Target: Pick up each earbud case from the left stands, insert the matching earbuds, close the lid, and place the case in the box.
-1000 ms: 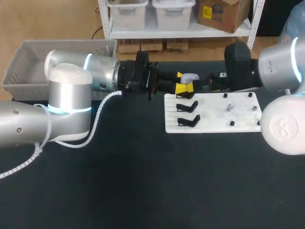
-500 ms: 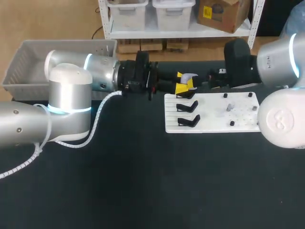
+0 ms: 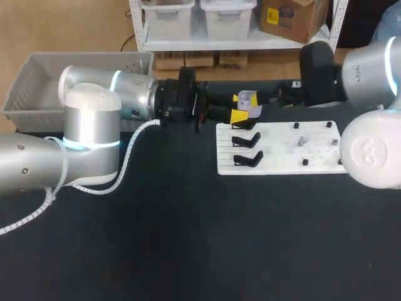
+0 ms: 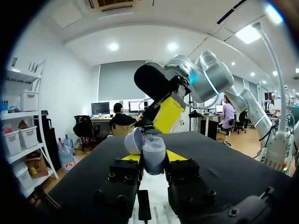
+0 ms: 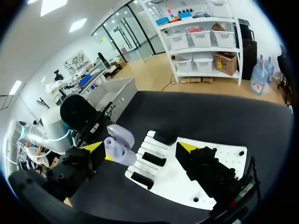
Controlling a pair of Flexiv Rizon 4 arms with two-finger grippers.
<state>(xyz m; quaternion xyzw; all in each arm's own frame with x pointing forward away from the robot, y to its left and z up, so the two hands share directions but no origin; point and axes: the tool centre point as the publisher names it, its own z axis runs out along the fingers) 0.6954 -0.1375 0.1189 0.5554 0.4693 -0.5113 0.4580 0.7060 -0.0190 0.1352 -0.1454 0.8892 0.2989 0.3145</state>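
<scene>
The left gripper (image 3: 239,108) was clamped on a small pale grey, rounded earbud case (image 3: 249,102), one yellow-tipped finger on each side of its body. It held the case in the air just off the far left corner of the flat white stand board (image 3: 313,160), close to the far edge of the black worktop (image 3: 188,238). From the left wrist camera the case (image 4: 153,155) sat upright between the two fingers, its lid swung open and tipped back to one side.

The right gripper (image 5: 140,148) had its fingers spread wide and gripped nothing. It faced the left one across the case. One of its yellow fingertips (image 4: 168,114) hung just above the open lid, though I could not tell whether it touched.

The board lay along the right half of the worktop, nearer the far edge than the near one. On its left end stood black stands in a row, two of them (image 3: 247,139) (image 3: 249,158) in plain sight and carrying nothing. Small black pegs (image 3: 305,162) dotted its right end, and a tiny pale piece (image 3: 302,141) lay among them, too small to make out.

A grey plastic box (image 3: 37,69) sat at the far left corner of the worktop, behind the left arm.
</scene>
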